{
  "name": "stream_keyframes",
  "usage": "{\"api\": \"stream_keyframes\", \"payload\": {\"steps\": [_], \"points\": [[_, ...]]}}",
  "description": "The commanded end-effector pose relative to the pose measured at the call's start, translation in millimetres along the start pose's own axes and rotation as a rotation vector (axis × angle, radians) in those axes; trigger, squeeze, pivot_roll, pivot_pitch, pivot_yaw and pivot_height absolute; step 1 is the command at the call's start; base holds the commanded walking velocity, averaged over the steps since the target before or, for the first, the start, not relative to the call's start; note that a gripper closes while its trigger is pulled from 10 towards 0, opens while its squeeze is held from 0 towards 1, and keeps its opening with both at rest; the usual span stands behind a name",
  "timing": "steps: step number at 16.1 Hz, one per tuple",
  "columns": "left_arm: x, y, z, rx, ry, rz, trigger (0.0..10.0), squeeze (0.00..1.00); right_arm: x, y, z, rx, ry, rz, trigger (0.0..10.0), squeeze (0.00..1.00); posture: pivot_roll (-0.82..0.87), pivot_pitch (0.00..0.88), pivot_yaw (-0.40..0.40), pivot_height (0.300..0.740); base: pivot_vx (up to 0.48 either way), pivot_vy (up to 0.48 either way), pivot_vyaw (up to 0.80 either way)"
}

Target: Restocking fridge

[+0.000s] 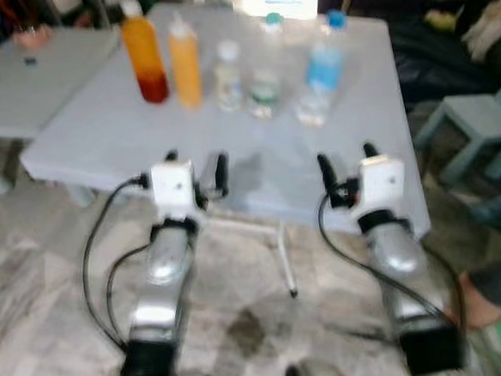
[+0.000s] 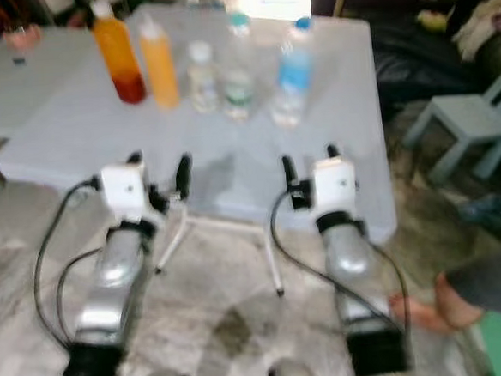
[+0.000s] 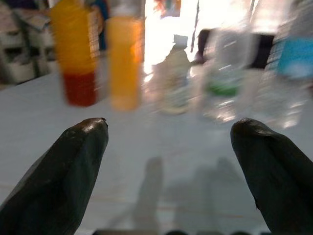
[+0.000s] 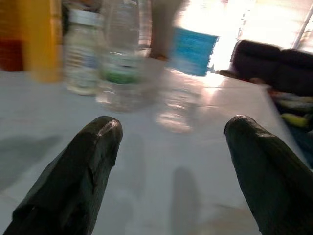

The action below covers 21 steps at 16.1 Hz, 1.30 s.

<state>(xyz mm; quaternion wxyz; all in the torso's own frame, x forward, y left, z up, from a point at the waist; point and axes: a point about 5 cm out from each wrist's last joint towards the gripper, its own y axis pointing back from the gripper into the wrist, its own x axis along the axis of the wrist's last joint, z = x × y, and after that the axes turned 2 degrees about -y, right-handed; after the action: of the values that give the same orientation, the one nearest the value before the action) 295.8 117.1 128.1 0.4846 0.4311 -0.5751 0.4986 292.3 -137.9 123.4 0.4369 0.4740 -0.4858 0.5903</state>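
Several bottles stand in a row on the pale table (image 1: pixel 109 138): an orange bottle with red at its base (image 1: pixel 144 53), a yellow-orange bottle (image 1: pixel 185 62), a small clear bottle (image 1: pixel 228 78), a clear bottle with a green label (image 1: pixel 266 77) and a clear bottle with a blue label and cap (image 1: pixel 322 67). My left gripper (image 1: pixel 197 162) hovers open over the table's near edge, short of the yellow-orange bottle. Beside it, my right gripper (image 1: pixel 346 158) is also open, short of the blue-label bottle. Nothing sits between either pair of fingers (image 3: pixel 63 166) (image 4: pixel 73 176). The views are blurred.
A second pale table (image 1: pixel 19 75) adjoins on the left. A light-blue stool (image 1: pixel 479 129) stands to the right, with dark furniture behind it. A person's bare foot (image 2: pixel 422 309) rests on the marble floor at the lower right. White table legs (image 1: pixel 283 254) run under the near edge.
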Motion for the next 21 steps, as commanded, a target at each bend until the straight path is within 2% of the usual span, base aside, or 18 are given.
{"api": "stream_keyframes", "payload": {"steps": [1, 7, 9, 12, 15, 17, 20, 21], "points": [[4, -2.3, 8.6, -0.033, 0.007, 0.016, 10.0, 0.00, -1, 3.1, 11.1, -0.031, 0.014, -0.007, 10.0, 0.00, -0.02, 0.105, -0.041, 0.740, 0.442, 0.000, -0.80], [3, 0.2, 11.2, -0.058, -0.003, 0.014, 10.0, 0.00, -3, 2.8, 8.9, -0.024, 0.011, -0.009, 10.0, 0.00, -0.01, 0.098, -0.042, 0.740, 0.424, 0.000, 0.00], [3, 1.5, 8.9, -0.046, 0.014, 0.019, 10.0, 0.00, -3, 2.5, 8.2, -0.021, 0.010, -0.004, 10.0, 0.00, -0.01, 0.103, -0.044, 0.740, 0.000, 0.000, -0.55], [7, 1.0, -0.7, -0.018, -0.008, 0.023, 10.0, 0.00, 3, -3.4, 5.9, -0.006, 0.016, 0.017, 10.0, 0.00, 0.00, 0.133, -0.049, 0.740, 0.000, 0.000, 0.00], [8, 7.7, -14.8, 0.017, -0.029, 0.015, 10.0, 0.00, 12, -10.4, 1.9, 0.017, 0.032, 0.053, 10.0, 0.00, 0.00, 0.163, -0.049, 0.740, 0.000, 0.000, 0.00], [8, 9.7, -16.4, 0.022, -0.032, 0.010, 10.0, 0.00, 12, -10.9, 0.7, 0.019, 0.032, 0.054, 10.0, 0.00, 0.01, 0.173, -0.052, 0.740, 0.000, 0.000, 0.00], [7, 13.3, -16.8, 0.030, -0.035, -0.005, 10.0, 0.00, 31, -15.3, -0.8, 0.003, 0.047, 0.129, 10.0, 0.00, 0.01, 0.193, -0.054, 0.740, 0.000, 0.000, 0.00], [6, 14.7, -15.2, 0.027, -0.032, -0.011, 10.0, 0.00, 47, -21.7, 0.4, -0.014, 0.036, 0.179, 10.0, 0.00, 0.01, 0.194, -0.052, 0.740, 0.000, 0.000, 0.00]]}}
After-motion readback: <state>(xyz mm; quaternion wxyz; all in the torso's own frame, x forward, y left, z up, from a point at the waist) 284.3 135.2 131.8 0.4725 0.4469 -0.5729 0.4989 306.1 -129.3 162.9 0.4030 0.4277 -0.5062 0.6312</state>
